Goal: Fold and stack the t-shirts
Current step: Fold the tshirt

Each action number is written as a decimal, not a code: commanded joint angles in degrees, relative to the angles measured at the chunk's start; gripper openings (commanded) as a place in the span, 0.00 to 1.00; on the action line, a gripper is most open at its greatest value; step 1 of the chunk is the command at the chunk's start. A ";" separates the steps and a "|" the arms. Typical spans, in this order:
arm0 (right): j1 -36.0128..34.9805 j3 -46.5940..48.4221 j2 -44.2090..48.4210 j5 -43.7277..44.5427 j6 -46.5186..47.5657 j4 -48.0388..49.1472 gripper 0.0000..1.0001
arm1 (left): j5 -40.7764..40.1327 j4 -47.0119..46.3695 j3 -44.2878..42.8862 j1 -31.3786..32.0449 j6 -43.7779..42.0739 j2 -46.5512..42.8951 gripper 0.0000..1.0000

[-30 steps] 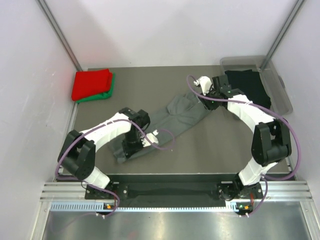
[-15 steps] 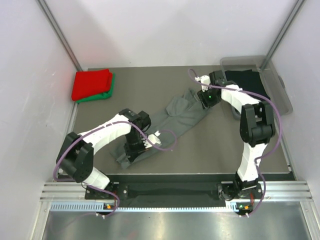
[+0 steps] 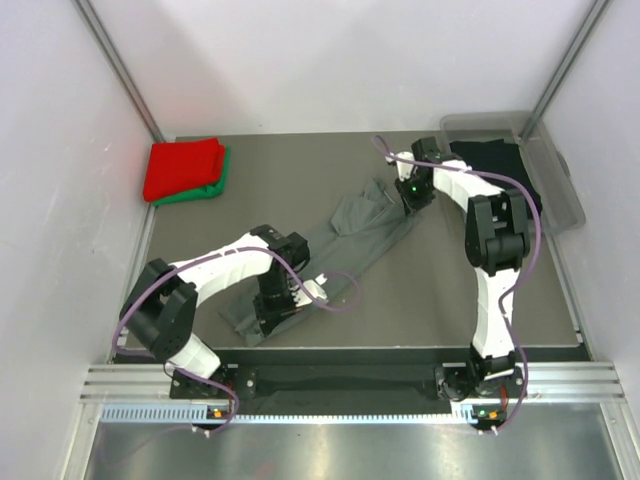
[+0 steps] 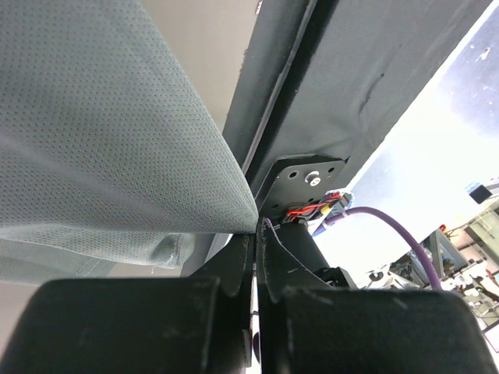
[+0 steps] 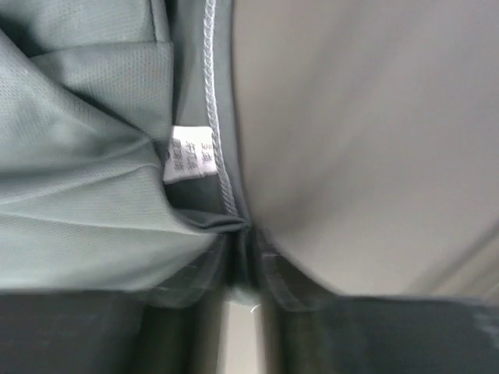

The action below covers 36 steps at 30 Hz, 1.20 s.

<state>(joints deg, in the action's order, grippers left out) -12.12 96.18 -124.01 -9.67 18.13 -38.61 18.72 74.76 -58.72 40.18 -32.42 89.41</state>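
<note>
While the dark grey shirt (image 3: 360, 225) lies strung out slantwise across the tabletop (image 3: 290, 165), I have it by both ends. My left fingers (image 4: 238, 269) are pressed together on a fold of cloth at its near end. My right fingers (image 5: 269, 265) pinch the stitched hem at its far end, just beside the white label (image 5: 189, 153). The cloth between is rumpled and partly twisted, so I judge this to be the spreading step, with the fold itself not yet begun. To do it well I would draw the two ends apart evenly and low, enough to take out the creases without dragging the hem from either grip, then lay it flat. The red shirt (image 3: 183, 166) sits folded on the green shirt (image 3: 215, 185) in the far left corner, where the stack belongs. The black shirt (image 3: 495, 170) lies in the tub (image 3: 565, 190) at the far right.
</note>
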 commanded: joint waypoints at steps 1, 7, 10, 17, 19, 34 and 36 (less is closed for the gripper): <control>0.61 5.85 -5.45 -1.93 -0.20 -6.20 0.11 | 2.98 0.74 -0.26 0.86 0.43 0.07 0.00; 0.69 16.04 -12.48 -2.02 0.24 -9.03 0.00 | 3.87 -0.40 -2.62 1.65 0.43 1.73 0.00; 0.52 23.07 -16.35 -1.84 0.33 -9.20 0.00 | 3.86 -1.90 -6.91 1.74 0.08 5.50 0.00; -0.62 36.61 -23.29 -0.44 1.82 -4.65 0.02 | 8.08 -1.55 -21.33 5.16 -1.59 18.86 0.00; -0.97 38.29 -24.44 -0.09 1.82 -2.18 0.02 | 8.70 -1.20 -26.50 7.00 -2.29 24.04 0.00; -2.73 41.54 -25.58 0.36 3.14 21.37 0.12 | 12.83 -0.23 -54.39 14.92 -0.45 42.96 0.00; -3.00 43.73 -26.90 -0.08 2.52 24.45 0.13 | 11.87 -1.37 -56.14 15.80 0.43 42.78 0.03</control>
<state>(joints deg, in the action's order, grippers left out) -14.26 134.91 -149.32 -9.13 21.32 -23.75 28.99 74.46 -111.20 55.11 -32.95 133.43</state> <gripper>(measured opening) 0.124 0.023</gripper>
